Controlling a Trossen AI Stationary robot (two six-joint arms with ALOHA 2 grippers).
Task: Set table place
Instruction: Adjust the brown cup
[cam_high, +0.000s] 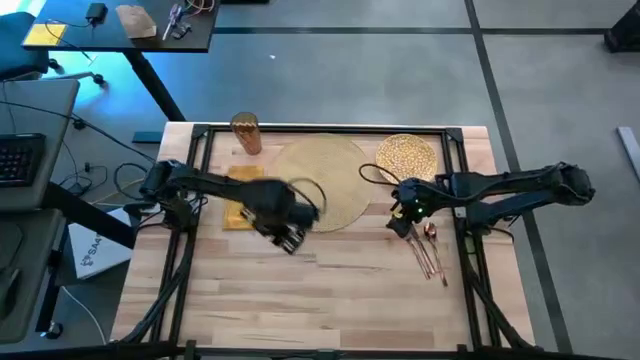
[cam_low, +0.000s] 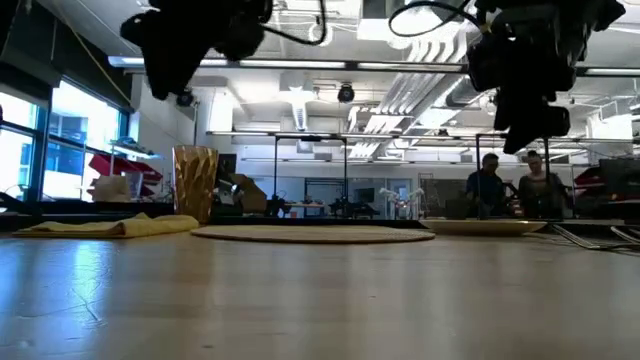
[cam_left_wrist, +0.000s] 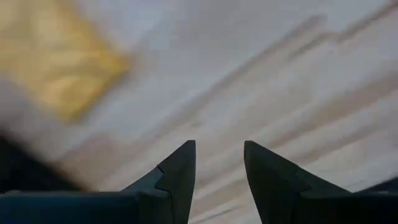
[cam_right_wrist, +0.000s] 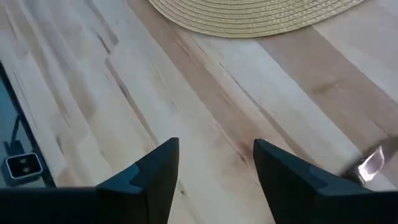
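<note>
Left gripper (cam_high: 291, 240) hangs above the bare wood of the table (cam_high: 330, 290), its two fingers (cam_left_wrist: 177, 171) parted with nothing between them. Yellow napkin (cam_high: 240, 192) lies flat just beside this gripper, on the side toward the left arm's base, with part of it hidden under the arm. Round woven placemat (cam_high: 325, 180) lies just beyond the gripper toward the far edge of the table, its near rim close to the wrist. Amber cup (cam_high: 246, 133) stands upright farther off in the same direction, near the far rail and past the napkin; in the low view the cup (cam_low: 194, 183) rises behind the flat napkin (cam_low: 110, 227) and left of the placemat (cam_low: 312, 233).

Right gripper (cam_high: 401, 224) is also raised off the wood, fingers (cam_right_wrist: 158, 171) spread and empty. Placemat edge (cam_right_wrist: 255, 18) lies ahead of these fingers, apart from them. Gold speckled plate (cam_high: 406, 156) sits beyond this gripper toward the far rail, near the placemat's right rim; whether the two touch cannot be told. Copper cutlery (cam_high: 431, 252) lies on the wood just beside the right gripper on the near side, roughly side by side; the single pieces cannot be told apart. One shiny piece of it (cam_right_wrist: 372, 163) shows at the edge of the right wrist view.

Two people (cam_low: 510, 187) are in the room well behind the table.
</note>
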